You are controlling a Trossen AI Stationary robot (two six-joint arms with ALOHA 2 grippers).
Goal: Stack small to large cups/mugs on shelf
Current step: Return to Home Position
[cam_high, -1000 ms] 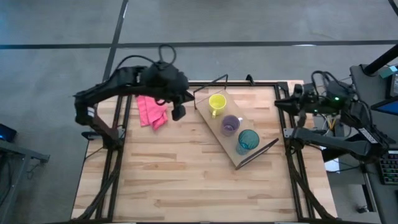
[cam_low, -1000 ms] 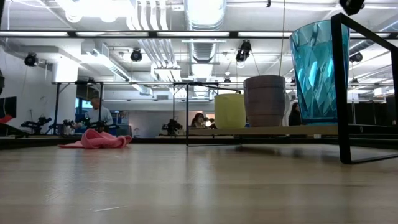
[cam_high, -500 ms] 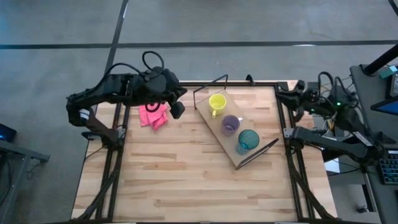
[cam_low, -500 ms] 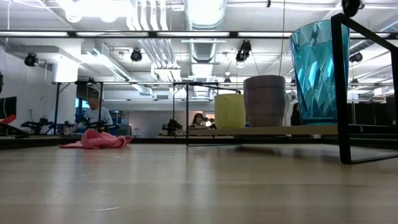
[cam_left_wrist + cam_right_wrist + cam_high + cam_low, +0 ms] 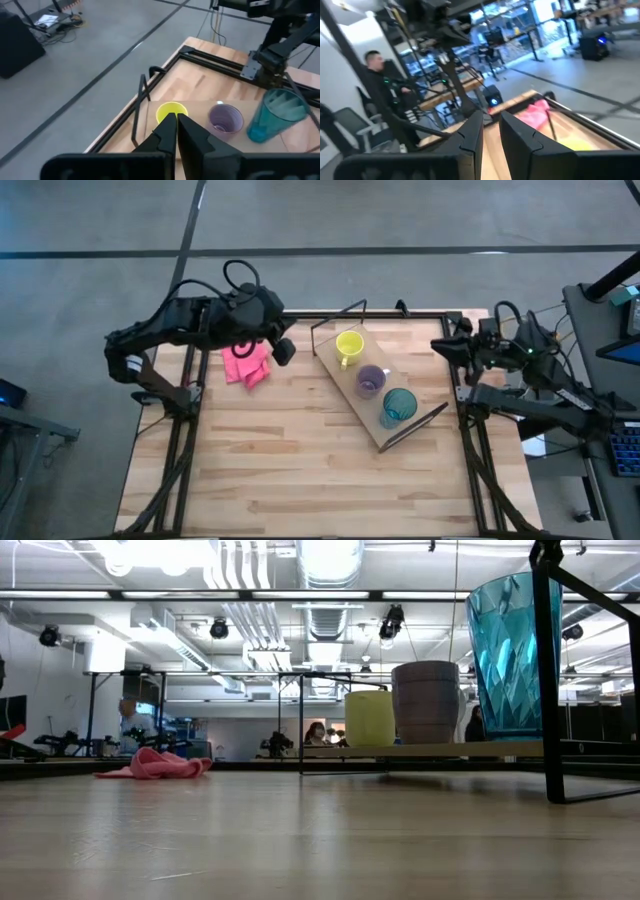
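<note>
Three cups stand upright on their bases in a row on the shelf board (image 5: 400, 430), which lies slantwise on the table's right half. The yellow mug (image 5: 349, 344) is at the far end, the purple mug (image 5: 371, 380) in the middle and the teal cup (image 5: 398, 404) at the near end. All three show in the left wrist view: yellow mug (image 5: 165, 111), purple mug (image 5: 225, 118), teal cup (image 5: 272, 112). My left gripper (image 5: 284, 351) (image 5: 177, 125) is shut and empty, raised left of the shelf, beside the pink cloth. My right gripper (image 5: 437, 346) (image 5: 491, 131) hovers at the table's right edge, narrowly open.
A pink cloth (image 5: 245, 362) lies crumpled near the table's far left corner. The shelf's black wire frame (image 5: 545, 680) rises at both ends of the board. Bare slatted tabletop (image 5: 280, 470) fills the near half. A person (image 5: 375, 70) is in the room beyond.
My left arm has drawn back toward the table's far left corner, its gripper moving away from the shelf to a spot beside the pink cloth. My right arm has shifted slightly at the right edge. The cups and shelf have stayed put.
</note>
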